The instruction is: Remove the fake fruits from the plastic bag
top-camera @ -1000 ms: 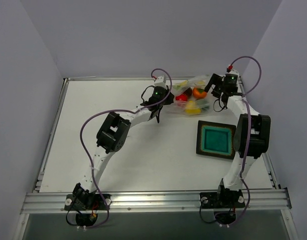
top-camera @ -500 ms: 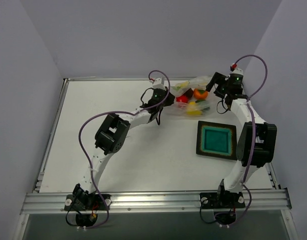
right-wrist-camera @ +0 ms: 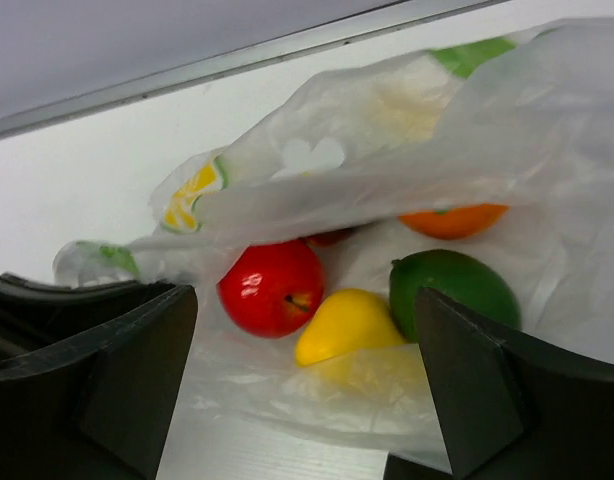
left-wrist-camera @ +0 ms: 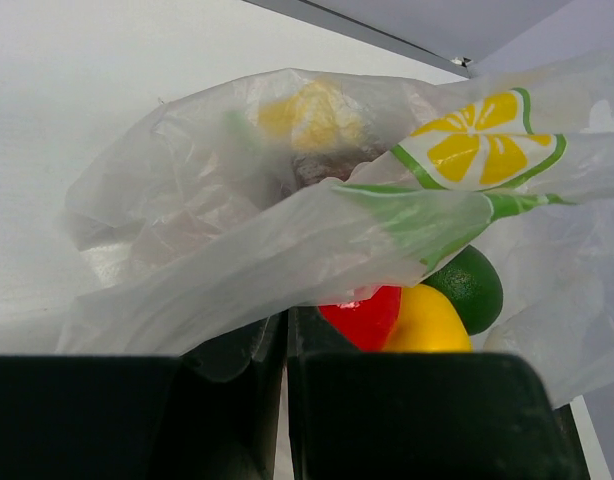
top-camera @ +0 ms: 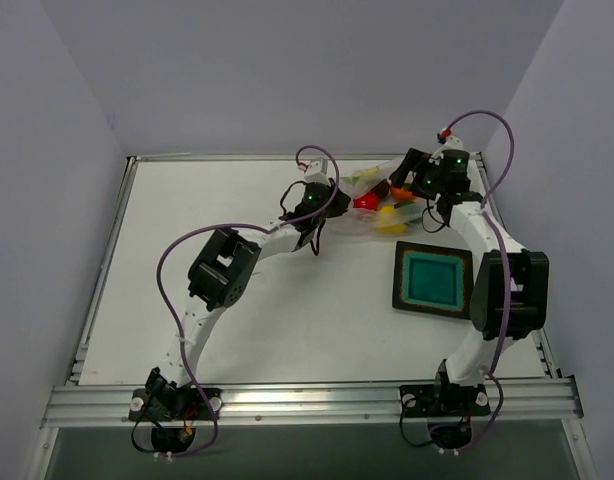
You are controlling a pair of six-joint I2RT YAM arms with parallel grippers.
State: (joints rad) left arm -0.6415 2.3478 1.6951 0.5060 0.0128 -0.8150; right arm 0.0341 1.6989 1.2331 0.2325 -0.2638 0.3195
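The wrinkled, see-through plastic bag (top-camera: 372, 180) lies at the far middle of the table. My left gripper (top-camera: 325, 204) is shut on the film at the bag's left edge (left-wrist-camera: 287, 230). In the left wrist view a red fruit (left-wrist-camera: 367, 315), a yellow one (left-wrist-camera: 427, 320) and a green one (left-wrist-camera: 472, 285) show under the film. My right gripper (right-wrist-camera: 305, 330) stands open at the bag's right side, well above the film. Just ahead of its fingers lie a red apple (right-wrist-camera: 272, 285), a yellow fruit (right-wrist-camera: 347, 325), a green one (right-wrist-camera: 452, 290) and an orange one (right-wrist-camera: 452, 220).
A dark square tray (top-camera: 399, 280) with a teal inside sits on the table in front of the bag, beside the right arm. The table's back rail (right-wrist-camera: 237, 55) runs close behind the bag.
My right gripper has risen a little and moved slightly left, still at the bag's right side. The left gripper has stayed shut at the bag's left edge and barely moved.
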